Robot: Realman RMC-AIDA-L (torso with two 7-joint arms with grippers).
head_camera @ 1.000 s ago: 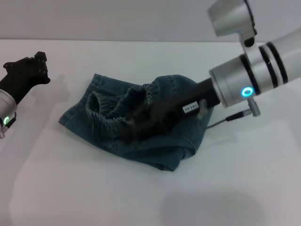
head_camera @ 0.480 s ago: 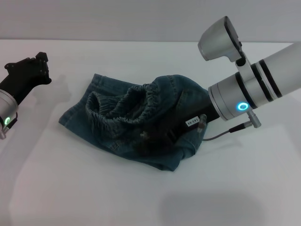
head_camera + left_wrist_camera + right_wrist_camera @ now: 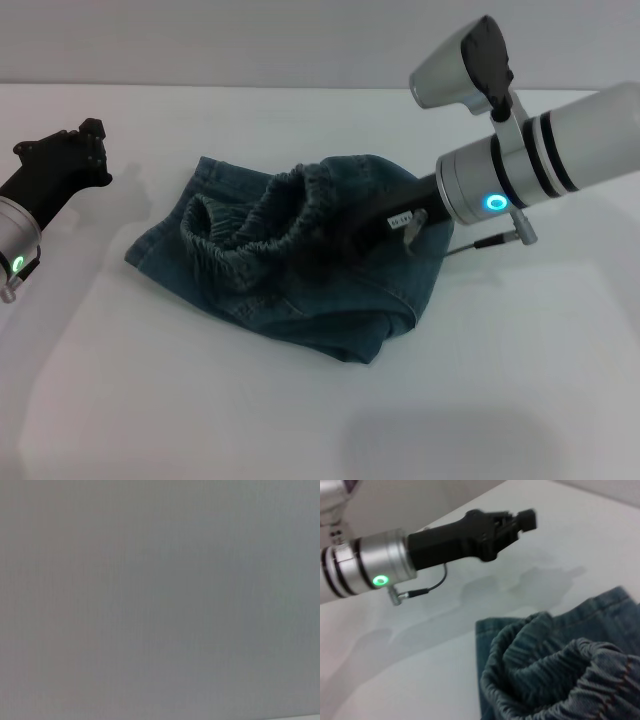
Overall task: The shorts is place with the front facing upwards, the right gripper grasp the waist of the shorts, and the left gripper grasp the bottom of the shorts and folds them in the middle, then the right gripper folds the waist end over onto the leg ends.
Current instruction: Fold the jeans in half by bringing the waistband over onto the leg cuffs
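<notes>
The white bench [image 3: 300,420] carries a rumpled blue denim pair of shorts [image 3: 330,300], right under the right tool [image 3: 345,235]. Over the last second that black-fingered tool has pushed down and across, shifting the ruffled elastic waist [image 3: 250,225], so the waist-over-legs fold looks underway. Its fingers are buried in denim, so can't tell if they're clamped. The waist band stands puckered and open. The black clawed left tool [image 3: 65,160] sits well off, looks closed, holding nothing.
</notes>
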